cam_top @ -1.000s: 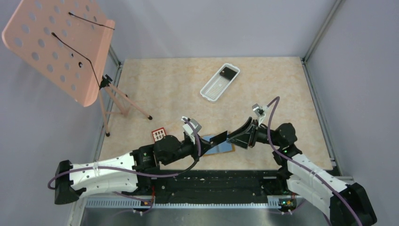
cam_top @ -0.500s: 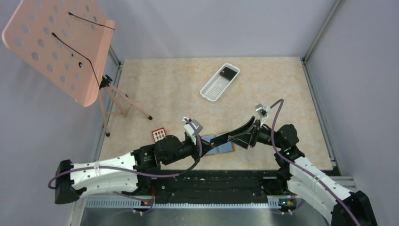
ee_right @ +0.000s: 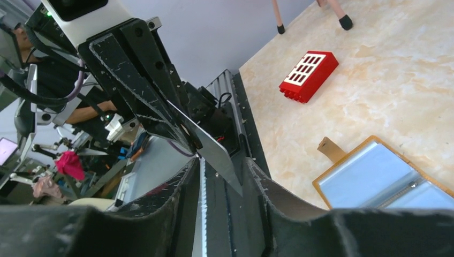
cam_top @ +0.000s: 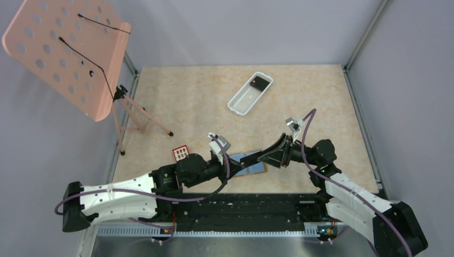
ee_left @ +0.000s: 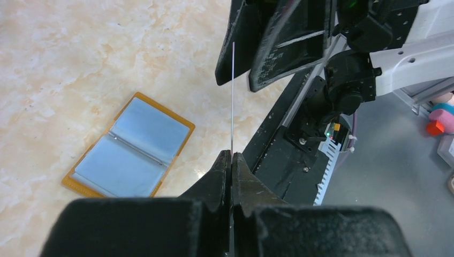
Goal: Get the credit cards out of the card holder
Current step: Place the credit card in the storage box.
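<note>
The left gripper [ee_left: 231,158] is pinching one card [ee_right: 211,147] by its near edge and holding it up off the bench [ee_left: 80,53], with the card's free end pointing straight at the right gripper [ee_right: 220,170]. That gripper's jaws are standing apart on either side of the free end, and neither one looks to be pressing on the card.

Half a second ago the right arm was slightly further back from the left gripper. Now it is sitting slightly further in again, much as it was a second ago. The left arm, meanwhile, is keeping the card where it was. This reads as the right gripper closing to take the card, so the hand-over is probably not done yet.

The card holder [ee_left: 128,147] is lying open and flat on the bench, below and between the two grippers and touched by neither. Its pale blue panels are facing up. I cannot tell whether more cards are sitting in those pockets, so the task may be only partly done.
</note>
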Action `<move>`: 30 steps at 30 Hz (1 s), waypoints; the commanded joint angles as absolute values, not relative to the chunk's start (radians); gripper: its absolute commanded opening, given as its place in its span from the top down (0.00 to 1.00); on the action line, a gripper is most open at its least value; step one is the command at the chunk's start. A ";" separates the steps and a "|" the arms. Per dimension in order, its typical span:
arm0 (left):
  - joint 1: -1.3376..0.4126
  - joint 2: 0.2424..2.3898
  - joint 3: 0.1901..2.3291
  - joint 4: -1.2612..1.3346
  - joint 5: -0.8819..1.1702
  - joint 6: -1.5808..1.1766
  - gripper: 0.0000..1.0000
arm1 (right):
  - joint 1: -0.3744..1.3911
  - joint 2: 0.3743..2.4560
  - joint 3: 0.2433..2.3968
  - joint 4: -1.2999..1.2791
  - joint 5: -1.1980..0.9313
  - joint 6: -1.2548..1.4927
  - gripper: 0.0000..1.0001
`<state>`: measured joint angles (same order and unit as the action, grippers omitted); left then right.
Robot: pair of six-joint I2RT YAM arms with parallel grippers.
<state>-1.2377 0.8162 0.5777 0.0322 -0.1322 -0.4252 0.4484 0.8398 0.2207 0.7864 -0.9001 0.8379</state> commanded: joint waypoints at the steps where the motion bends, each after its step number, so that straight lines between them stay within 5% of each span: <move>1: -1.234 0.820 0.595 0.111 -0.113 -0.443 1.00 | 0.444 0.881 0.193 1.004 -0.966 0.921 0.76; 3: -1.234 0.828 0.601 0.097 -0.134 -0.444 1.00 | 0.444 0.881 0.187 1.030 -0.955 0.941 0.97; 5: -1.234 0.837 0.615 0.049 -0.221 -0.457 0.92 | 0.442 0.870 0.188 1.016 -0.926 0.944 1.00; 10: -1.234 0.825 0.641 -0.114 -0.429 -0.455 0.37 | 0.431 0.796 0.217 0.823 -0.818 0.900 1.00; 12: -1.234 0.809 0.639 -0.147 -0.467 -0.440 0.03 | 0.427 0.756 0.233 0.740 -0.783 0.864 1.00; 20: -1.234 0.770 0.736 -0.392 -0.669 -0.323 0.01 | 0.428 0.672 0.371 0.327 -0.606 0.638 1.00; 26: -1.179 0.827 0.882 -0.596 -0.900 -0.253 0.01 | 0.426 0.811 0.611 0.141 -0.406 0.353 1.00; 30: -1.007 0.833 0.942 -0.688 -0.713 -0.296 0.01 | 0.427 0.987 0.758 0.128 -0.314 0.094 1.00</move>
<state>-1.1366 0.8291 0.8768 -0.5510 -0.7723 -0.2913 0.4347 0.8597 0.6182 0.1879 -0.4633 0.4103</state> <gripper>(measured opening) 0.991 0.006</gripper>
